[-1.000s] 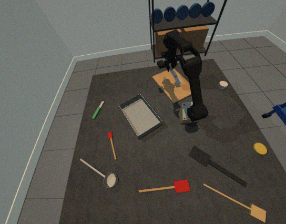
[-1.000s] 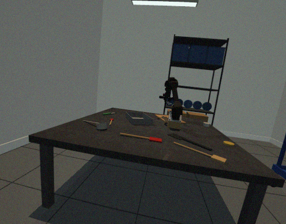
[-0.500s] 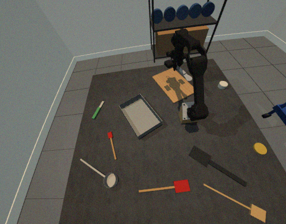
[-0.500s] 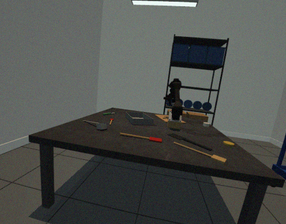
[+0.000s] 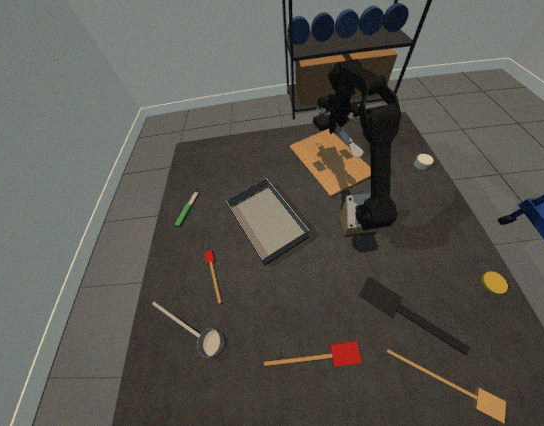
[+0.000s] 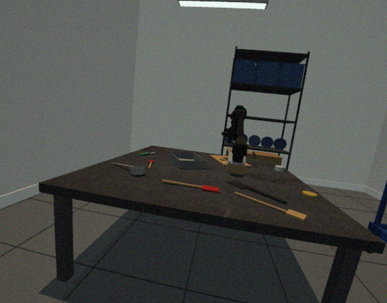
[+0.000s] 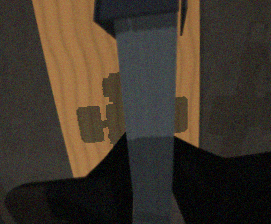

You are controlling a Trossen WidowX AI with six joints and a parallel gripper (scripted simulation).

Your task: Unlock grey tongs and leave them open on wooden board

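Top view, gripper (image 5: 338,129) clamped on grey tongs (image 5: 349,142), above wooden board (image 5: 318,150)

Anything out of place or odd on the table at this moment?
Nothing stands out. The roasting tin sits flat with nothing in it, the utensils lie scattered but undisturbed, and the gripper holds the grey tongs in the air above the wooden board, tips slanting down. Nothing looks spilled or broken.

The dark bench (image 5: 308,280) is strewn with a tin (image 5: 268,220), a board (image 5: 331,162), spatulas (image 5: 347,354), a ladle (image 5: 209,342), a cup (image 5: 424,161) and a yellow disc (image 5: 495,282).
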